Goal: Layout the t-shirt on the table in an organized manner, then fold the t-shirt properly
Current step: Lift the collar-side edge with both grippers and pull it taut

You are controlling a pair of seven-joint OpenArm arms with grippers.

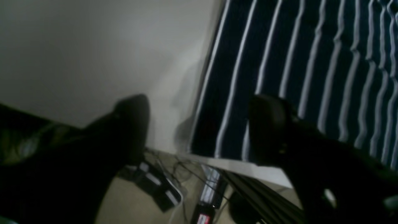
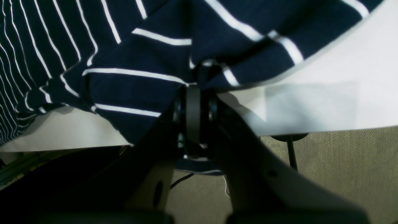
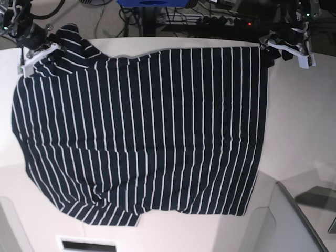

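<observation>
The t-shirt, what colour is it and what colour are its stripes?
The t-shirt is dark navy, almost black, with thin white stripes. It shows best in the base view.

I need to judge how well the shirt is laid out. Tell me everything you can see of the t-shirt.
The t-shirt is dark navy soft fabric with thin white stripes, spread mostly flat over the white table, with slight ripples. One far corner is bunched and pinched in the shut right tool at the table's edge. At the opposite far corner the left tool stands open astride the shirt's edge, gripping nothing.
</observation>
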